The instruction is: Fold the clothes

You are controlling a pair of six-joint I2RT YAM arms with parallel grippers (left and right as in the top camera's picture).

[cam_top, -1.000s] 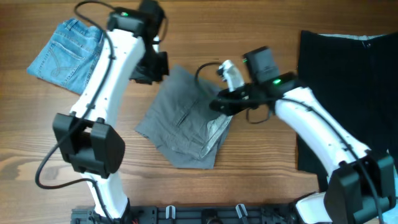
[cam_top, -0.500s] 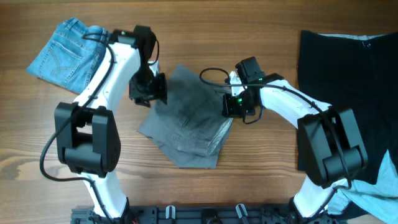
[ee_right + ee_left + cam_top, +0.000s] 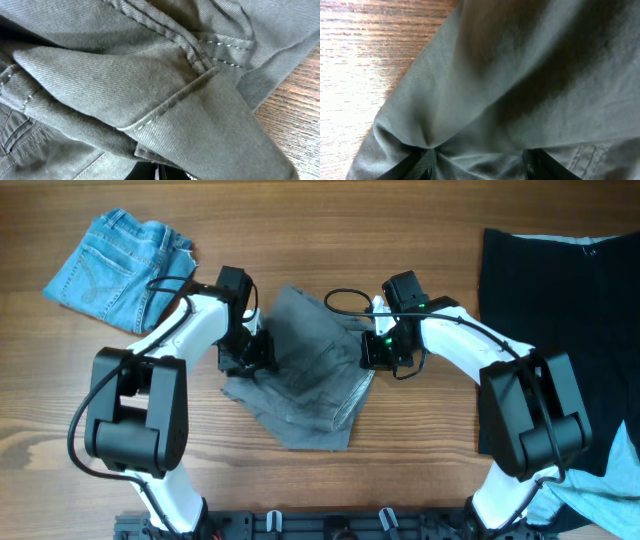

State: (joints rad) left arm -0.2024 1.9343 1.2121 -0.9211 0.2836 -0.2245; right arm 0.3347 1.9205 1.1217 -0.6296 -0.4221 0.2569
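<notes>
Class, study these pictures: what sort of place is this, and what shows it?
Probably a robotics lab bench for practising laundry folding: a left arm and right arm reach over a wooden table bearing grey shorts, denim shorts and a black garment.

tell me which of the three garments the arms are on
The grey shorts in the middle, with the left end effector and right end effector at their sides; the blue denim shorts and black garment lie apart.

Shows grey shorts (image 3: 150,90) bunched in stitched folds, covering all but a strip of wooden table (image 3: 300,95) at right.
</notes>
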